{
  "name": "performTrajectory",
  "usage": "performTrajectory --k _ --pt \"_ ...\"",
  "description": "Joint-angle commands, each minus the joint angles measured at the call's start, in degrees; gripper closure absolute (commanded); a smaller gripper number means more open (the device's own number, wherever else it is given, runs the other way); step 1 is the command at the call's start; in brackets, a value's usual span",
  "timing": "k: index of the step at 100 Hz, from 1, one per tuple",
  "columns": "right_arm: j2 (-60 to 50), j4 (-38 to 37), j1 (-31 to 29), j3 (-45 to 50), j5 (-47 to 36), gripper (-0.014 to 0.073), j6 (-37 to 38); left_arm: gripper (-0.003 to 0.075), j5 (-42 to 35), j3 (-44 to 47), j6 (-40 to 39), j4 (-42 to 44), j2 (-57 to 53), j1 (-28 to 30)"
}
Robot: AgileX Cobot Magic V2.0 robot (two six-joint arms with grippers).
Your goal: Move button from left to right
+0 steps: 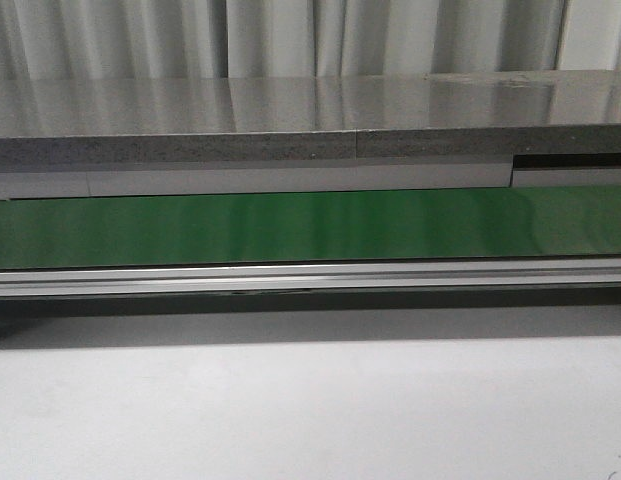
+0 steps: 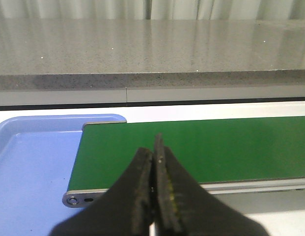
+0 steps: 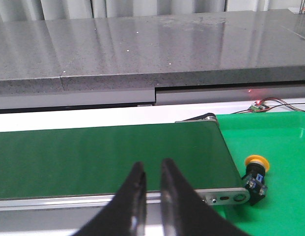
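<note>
The button (image 3: 255,173), an orange-yellow cap on a dark blocky base, lies tilted in the green tray (image 3: 285,137), right beside the end roller of the green conveyor belt (image 3: 93,152). It shows only in the right wrist view. My right gripper (image 3: 151,166) hovers over the belt's near rail, left of the button, with a narrow gap between its empty fingers. My left gripper (image 2: 156,143) is shut and empty above the belt's other end (image 2: 216,147). Neither gripper shows in the front view.
A blue tray (image 2: 34,167) lies under the belt's left end. The belt (image 1: 310,225) runs across the front view with an aluminium rail in front. A grey stone counter (image 1: 290,110) runs behind it. A small circuit board with wires (image 3: 258,106) sits beyond the green tray.
</note>
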Motion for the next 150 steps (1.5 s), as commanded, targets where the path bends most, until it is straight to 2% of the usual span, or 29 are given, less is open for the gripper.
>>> performTrajectory --k 1,79,87,118,140,150 --pt "0.19 0.17 -0.04 -1.39 -3.83 0.0656 0.00 0.0741 -4.82 -1.77 -0.25 -0.78 0.44 -0.39" --pt "0.19 -0.30 -0.04 -0.45 -3.92 0.0662 0.00 0.0741 -4.82 -1.77 -0.25 -0.78 0.44 -0.39" --pt "-0.08 -0.71 0.42 0.60 -4.58 0.0662 1.85 0.0741 -4.82 -1.77 -0.25 -0.78 0.44 -0.39" --pt "-10.93 -3.56 7.31 8.94 -6.67 0.0662 4.09 0.0741 -4.82 -1.77 -0.25 -0.78 0.44 -0.39" --pt "-19.75 -2.94 7.76 15.97 -7.60 0.0662 4.09 0.0741 -4.82 -1.77 -0.25 -0.78 0.44 -0.39" --pt "-19.34 -2.36 7.76 17.70 -8.19 0.0662 4.09 0.0741 -4.82 -1.77 -0.25 -0.78 0.44 -0.39"
